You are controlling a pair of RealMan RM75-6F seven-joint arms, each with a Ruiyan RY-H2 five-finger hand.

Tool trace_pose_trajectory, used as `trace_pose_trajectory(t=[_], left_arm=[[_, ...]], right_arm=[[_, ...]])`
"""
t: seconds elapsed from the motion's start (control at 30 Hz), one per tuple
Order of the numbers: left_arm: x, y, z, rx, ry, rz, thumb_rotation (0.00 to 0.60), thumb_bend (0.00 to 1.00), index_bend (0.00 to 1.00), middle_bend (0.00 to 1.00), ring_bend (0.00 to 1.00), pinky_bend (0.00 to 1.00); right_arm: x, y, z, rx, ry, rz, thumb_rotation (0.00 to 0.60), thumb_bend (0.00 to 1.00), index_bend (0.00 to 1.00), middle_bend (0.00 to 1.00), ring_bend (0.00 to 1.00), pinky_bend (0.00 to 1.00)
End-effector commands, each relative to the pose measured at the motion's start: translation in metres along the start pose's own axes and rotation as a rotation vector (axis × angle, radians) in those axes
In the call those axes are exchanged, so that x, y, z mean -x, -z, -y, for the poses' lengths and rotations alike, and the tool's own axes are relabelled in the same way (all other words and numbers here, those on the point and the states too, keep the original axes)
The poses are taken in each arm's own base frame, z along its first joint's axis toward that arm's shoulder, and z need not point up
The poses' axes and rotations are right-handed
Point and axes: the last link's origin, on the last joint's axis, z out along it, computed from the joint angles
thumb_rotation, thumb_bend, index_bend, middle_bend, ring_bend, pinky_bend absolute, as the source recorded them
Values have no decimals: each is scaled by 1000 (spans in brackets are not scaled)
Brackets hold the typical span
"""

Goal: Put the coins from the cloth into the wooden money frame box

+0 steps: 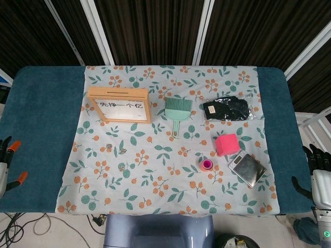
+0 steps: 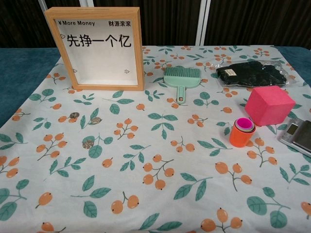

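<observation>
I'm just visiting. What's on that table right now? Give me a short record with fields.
Cloth: floral tablecloth over a blue table
Box: wooden money frame box, standing upright at the far left
Coins: three coins loose on the cloth, in front of the box
Other items: green brush, black gloves, pink cube, orange cups, small scale
Left hand: at the table's edge, holding nothing
Right hand: at the opposite edge, holding nothing

the wooden money frame box (image 2: 95, 48) reads "¥more money", "财源滚滚" and "先挣一个亿".
</observation>
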Motion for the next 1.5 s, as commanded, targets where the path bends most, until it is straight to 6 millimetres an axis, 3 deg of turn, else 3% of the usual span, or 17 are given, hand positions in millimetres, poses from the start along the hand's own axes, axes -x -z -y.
trace_pose_trajectory(t=[0.03, 0.43, 0.63, 1.0, 1.3, 1.5], left_arm=[[0, 0, 0, 2, 1, -1, 600, 207, 140, 0, 0, 0], [5, -2, -3, 14, -5, 13, 600, 218, 141, 0, 0, 0], [7, -6, -16, 109, 29, 37, 600, 218, 158, 0, 0, 0], [29, -46, -77, 435, -4, 140, 600, 223, 214, 2, 0, 0], [75, -56, -116, 583, -56, 253, 600, 267, 261, 14, 0, 0], [90, -63, -139, 614, -23, 226, 600, 315, 303, 17, 0, 0]], right_arm=[[0, 0, 0, 2, -1, -1, 600, 395, 90, 26, 0, 0], [0, 0, -1, 15, -6, -1, 600, 395, 90, 26, 0, 0], [0, 2, -1, 16, -6, 0, 600, 394, 90, 26, 0, 0], [-1, 3, -1, 27, -7, -7, 600, 394, 90, 26, 0, 0], [-2, 2, -1, 29, -8, -10, 600, 394, 89, 26, 0, 0], [-2, 3, -3, 35, -9, -12, 600, 395, 90, 26, 0, 0]])
